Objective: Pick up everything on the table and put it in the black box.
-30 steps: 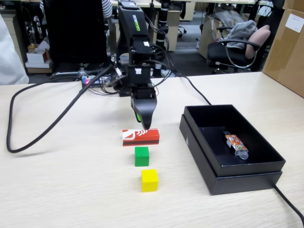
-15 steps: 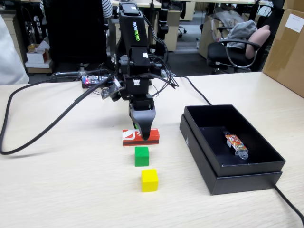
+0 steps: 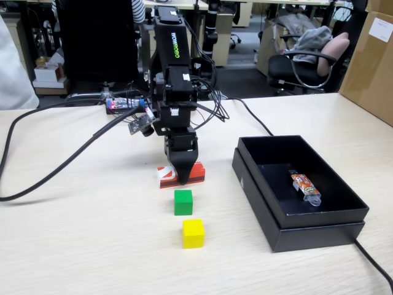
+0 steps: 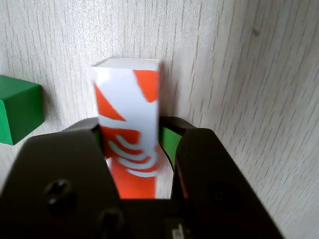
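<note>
The flat red box with a white swoosh (image 3: pixel 197 173) (image 4: pixel 127 84) lies on the pale wood table (image 3: pixel 86 246). My gripper (image 3: pixel 183 179) (image 4: pixel 132 124) has come down over it, one jaw on each side of its middle. In the wrist view the left jaw is against the box and a thin gap shows at the right jaw's green pad, so the gripper is open. A green cube (image 3: pixel 183 202) (image 4: pixel 17 112) sits just in front of the red box, and a yellow cube (image 3: pixel 193 233) in front of that. The black box (image 3: pixel 307 235) stands to the right in the fixed view.
An orange patterned packet (image 3: pixel 305 185) lies inside the black box. Black cables run across the table at the left (image 3: pixel 61 166) and past the box's near right corner (image 3: pixel 374 265). A brown carton (image 3: pixel 371 61) stands at the far right edge.
The gripper has come down from above the red box until its jaws straddle it. The box has turned slightly on the table. The cubes have not moved.
</note>
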### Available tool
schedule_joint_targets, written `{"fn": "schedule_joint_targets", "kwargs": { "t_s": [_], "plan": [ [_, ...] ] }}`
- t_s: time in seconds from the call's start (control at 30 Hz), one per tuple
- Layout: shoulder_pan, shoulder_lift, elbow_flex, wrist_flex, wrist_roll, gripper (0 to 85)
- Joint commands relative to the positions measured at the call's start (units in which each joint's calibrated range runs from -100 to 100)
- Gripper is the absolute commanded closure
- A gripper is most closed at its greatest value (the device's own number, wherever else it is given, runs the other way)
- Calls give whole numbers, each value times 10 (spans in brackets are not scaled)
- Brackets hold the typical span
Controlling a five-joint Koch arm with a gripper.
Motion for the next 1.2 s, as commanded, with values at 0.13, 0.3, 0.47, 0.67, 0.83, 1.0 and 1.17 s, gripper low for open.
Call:
{"fn": "schedule_joint_targets", "kwargs": {
  "t_s": [0.13, 0.3, 0.47, 0.67, 0.83, 1.0, 1.17],
  "plan": [
    [-2, -14, 9, 1, 1, 845],
    [13, -155, 64, -113, 12, 845],
    [116, -296, 220, -171, 56, 846],
    [164, -80, 440, -171, 82, 846],
    [188, 194, 608, -169, 99, 845],
    [206, 276, 609, -169, 108, 798],
    [194, 263, 537, -170, 109, 468]
  ]
}}
